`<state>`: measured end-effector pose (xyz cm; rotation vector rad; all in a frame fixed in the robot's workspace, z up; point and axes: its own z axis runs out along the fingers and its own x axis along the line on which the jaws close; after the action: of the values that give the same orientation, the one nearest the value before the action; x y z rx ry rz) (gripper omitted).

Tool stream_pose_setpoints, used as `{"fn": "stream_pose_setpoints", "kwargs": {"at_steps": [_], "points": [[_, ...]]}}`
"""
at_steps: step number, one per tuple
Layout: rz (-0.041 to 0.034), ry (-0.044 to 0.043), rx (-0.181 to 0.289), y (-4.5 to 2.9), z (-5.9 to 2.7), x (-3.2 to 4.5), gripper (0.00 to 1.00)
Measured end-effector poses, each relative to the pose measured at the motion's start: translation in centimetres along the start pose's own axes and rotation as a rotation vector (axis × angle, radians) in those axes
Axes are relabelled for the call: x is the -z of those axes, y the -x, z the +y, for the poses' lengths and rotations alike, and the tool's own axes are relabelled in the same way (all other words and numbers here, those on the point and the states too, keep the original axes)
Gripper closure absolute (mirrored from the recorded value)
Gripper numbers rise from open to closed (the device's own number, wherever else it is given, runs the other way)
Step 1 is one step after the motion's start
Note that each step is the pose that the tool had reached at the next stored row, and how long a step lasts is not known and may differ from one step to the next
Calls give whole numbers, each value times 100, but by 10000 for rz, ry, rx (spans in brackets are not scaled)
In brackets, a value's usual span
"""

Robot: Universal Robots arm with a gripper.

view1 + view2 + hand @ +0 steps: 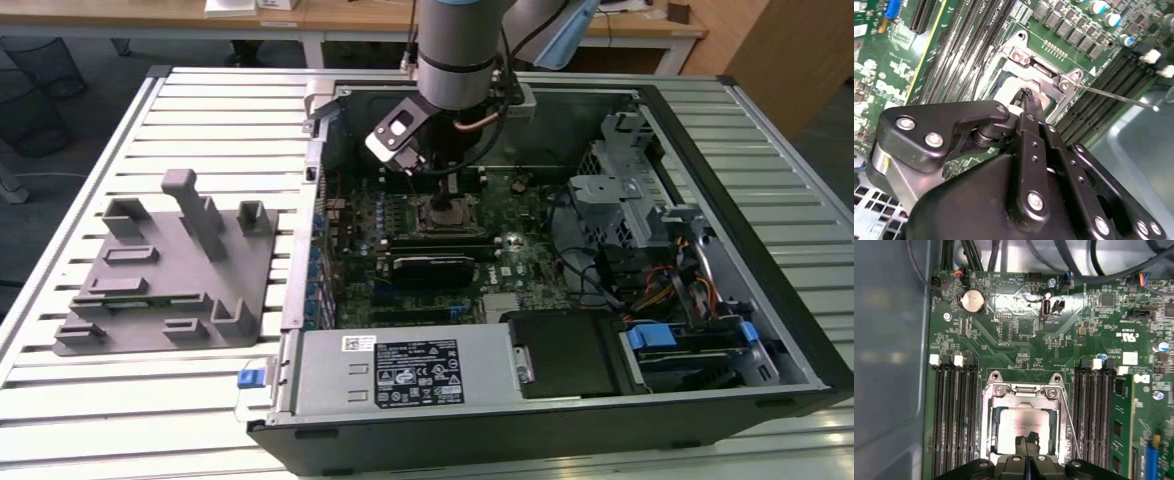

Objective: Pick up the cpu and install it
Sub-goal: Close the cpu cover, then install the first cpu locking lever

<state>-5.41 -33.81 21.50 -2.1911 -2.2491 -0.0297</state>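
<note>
Exterior view, from its left to its right: a grey tray (167, 275) with upright posts lies on the slatted counter (80, 400), just beside an open computer case (747, 130). A white label (416, 372) on the metal box at the case's near edge carries print too small to make out. The arm (454, 50), cut off at the picture's upper edge, drops steeply into the case, with the end effector (454, 185) pointing down at the board.

First wrist view: the cpu (1014, 422) lies flat inside the open socket frame (1024, 389), flanked by memory slots. A thin lever (1069, 425) slants along the frame's side. The end effector's 2 fingertips (1023, 441) are pressed together at the cpu's silver top. Whether they touch it cannot be told. The black linkage hides the cpu's near edge.
</note>
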Motion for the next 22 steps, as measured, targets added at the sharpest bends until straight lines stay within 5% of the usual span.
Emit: {"fn": "stream_pose_setpoints", "kwargs": {"at_steps": [22], "points": [[3, 0, 1, 13, 146, 19, 89]]}}
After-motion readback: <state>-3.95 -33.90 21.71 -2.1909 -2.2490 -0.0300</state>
